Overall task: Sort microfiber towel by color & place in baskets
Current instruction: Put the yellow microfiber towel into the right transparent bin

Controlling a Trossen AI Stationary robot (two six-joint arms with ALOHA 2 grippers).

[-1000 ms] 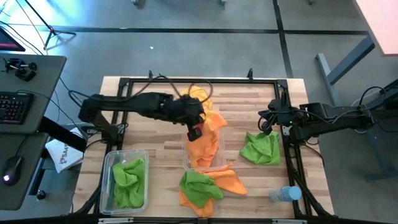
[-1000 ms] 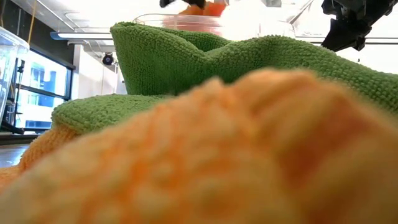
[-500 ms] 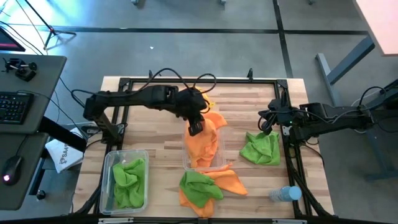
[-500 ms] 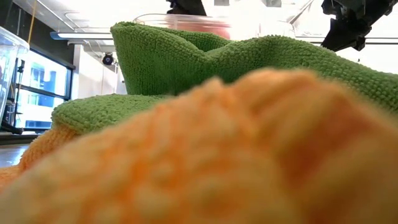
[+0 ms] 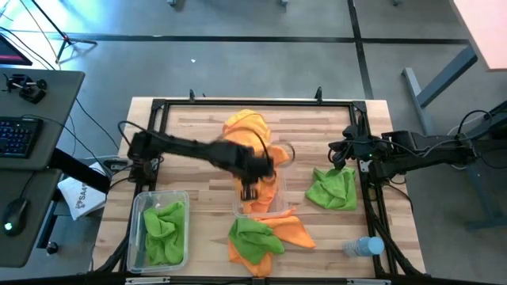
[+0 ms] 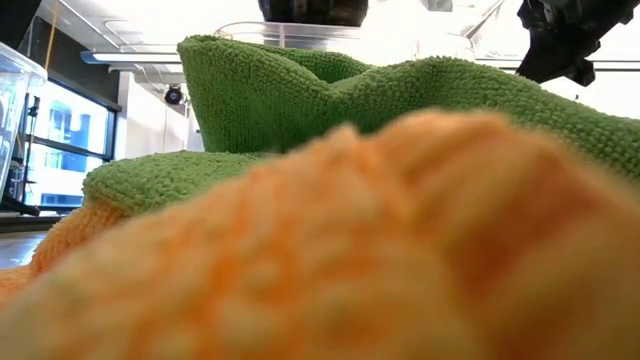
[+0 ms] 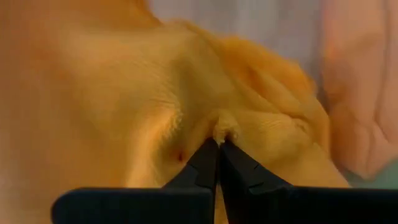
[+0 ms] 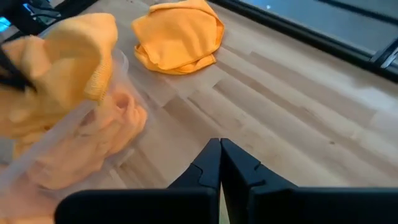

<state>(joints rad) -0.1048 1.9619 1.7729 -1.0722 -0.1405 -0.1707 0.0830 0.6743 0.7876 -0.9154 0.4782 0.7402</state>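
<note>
My left gripper (image 5: 249, 188) is above the clear centre basket (image 5: 279, 207), shut on an orange microfiber towel (image 7: 124, 93). The towel hangs above other orange towels (image 8: 93, 137) in that basket. A second clear basket (image 5: 139, 207) at the near left holds green towels (image 5: 162, 229). One orange towel (image 5: 245, 125) lies on the table's far side and a green one (image 5: 333, 188) at the right. My right gripper (image 8: 220, 149) hovers shut with nothing in it, at the right edge (image 5: 344, 156). My left gripper pinches a small puckered fold of the orange towel (image 7: 222, 127) between its two fingertips. The fingers come steeply from above. The towel spreads out slack below them, over the orange towels in the centre basket.
A green towel (image 5: 253, 235) lies over an orange one (image 5: 289, 231) at the table's near edge, filling the low view (image 6: 400, 100). A water bottle (image 5: 363, 247) lies at the near right. A black frame (image 5: 238, 103) rims the wooden table. There is bare wood between the centre basket and the right green towel.
My left gripper has dropped toward the centre basket and moved toward the table's near edge, tipping steeper, still shut on the orange towel. The towel has gone down with it from above the basket's far end. The arm has cleared the orange towel on the table's far side.
</note>
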